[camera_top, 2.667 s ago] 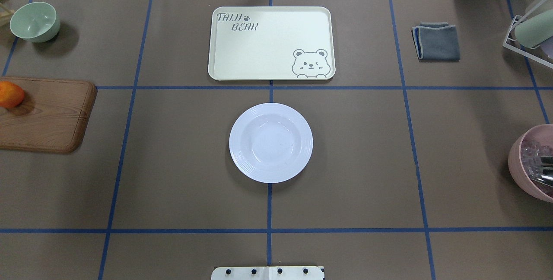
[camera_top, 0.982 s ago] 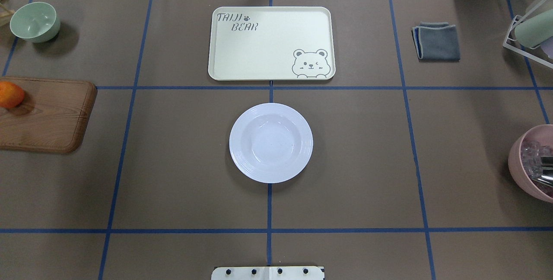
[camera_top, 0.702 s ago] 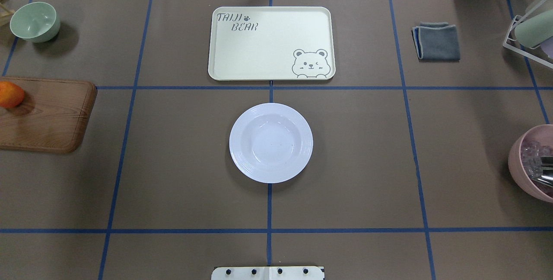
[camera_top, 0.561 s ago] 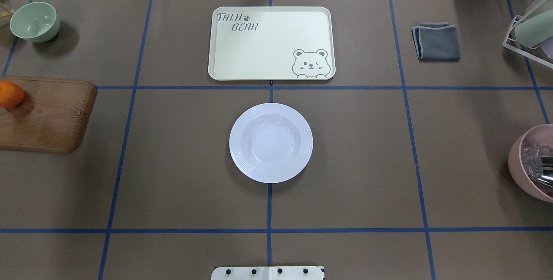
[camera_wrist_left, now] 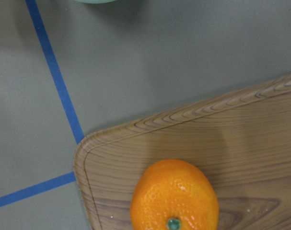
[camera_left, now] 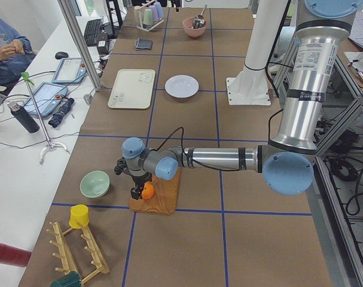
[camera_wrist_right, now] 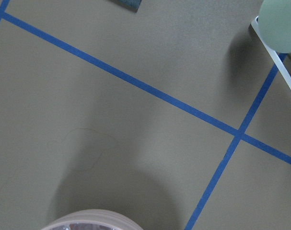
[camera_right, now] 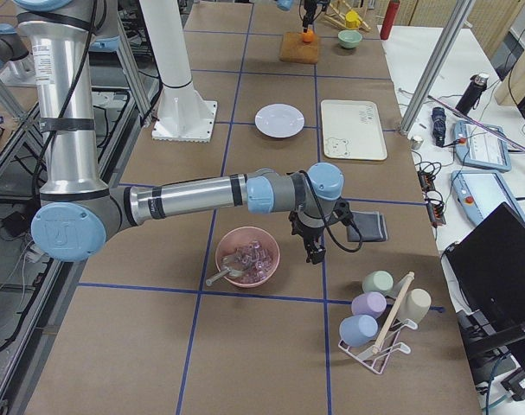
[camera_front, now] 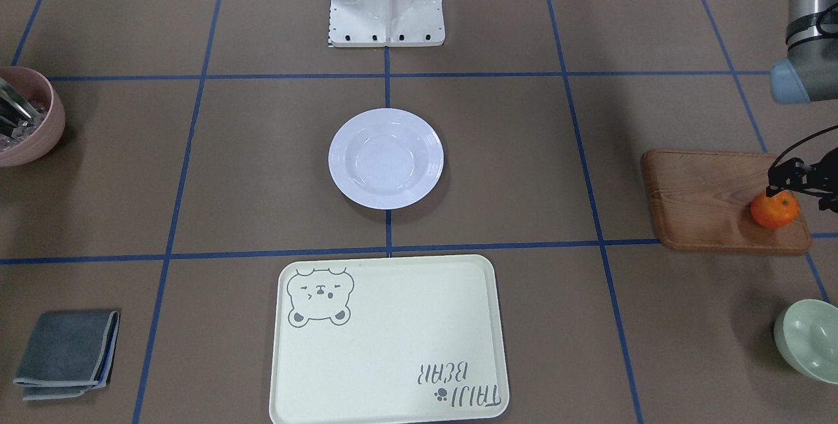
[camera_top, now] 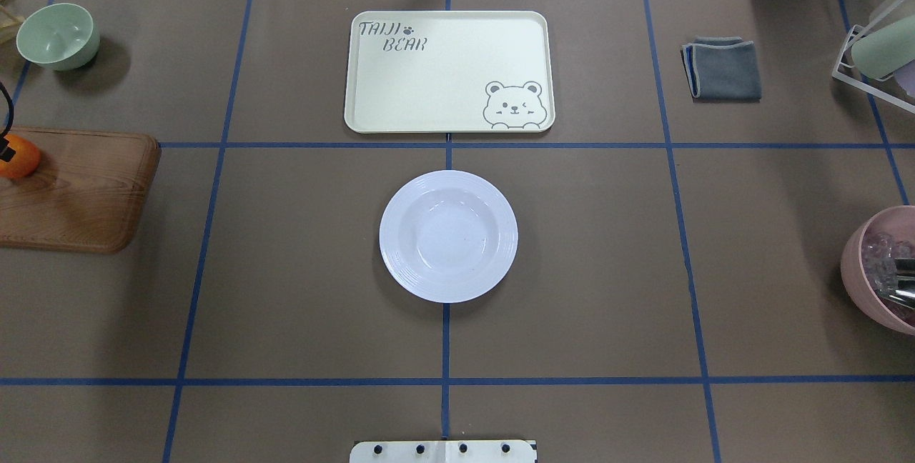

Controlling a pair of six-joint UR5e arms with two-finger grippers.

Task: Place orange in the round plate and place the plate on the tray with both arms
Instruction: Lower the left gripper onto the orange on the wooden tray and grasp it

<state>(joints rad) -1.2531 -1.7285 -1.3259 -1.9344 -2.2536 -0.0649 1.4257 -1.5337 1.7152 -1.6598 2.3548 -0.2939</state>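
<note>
- The small round bright-coloured orange (camera_wrist_left: 174, 196) has pebbly, shiny skin, and its tiny green stem dot faces straight up at the left wrist camera.
- It sits on the brown wooden board with rounded corners (camera_top: 78, 191), close to one corner, way out on the robot's left side of the brown paper-covered bench (camera_top: 300, 270).
- The glossy white round plate with the ribbed rim (camera_top: 448, 236) sits mid-bench with nothing in it. It's well apart from the orange.
- The big cream rectangular plastic tray with the bear drawing (camera_top: 447, 73) is just beyond the plate, across a blue tape line.
- The silver-grey left arm (camera_left: 220, 158) has its forearm stretched out level, with the wrist bent down over the board.
- The black left pincer (camera_left: 136, 191) points down right beside the orange. It's spread wide open, but I can't tell whether it touches the fruit.
- The right arm (camera_right: 193, 194) is also stretched out level. The right pincer (camera_right: 315, 252) hangs down between the pink bowl (camera_right: 247, 256) and the folded grey cloth (camera_right: 368, 226). It's spread wide open too.
</note>
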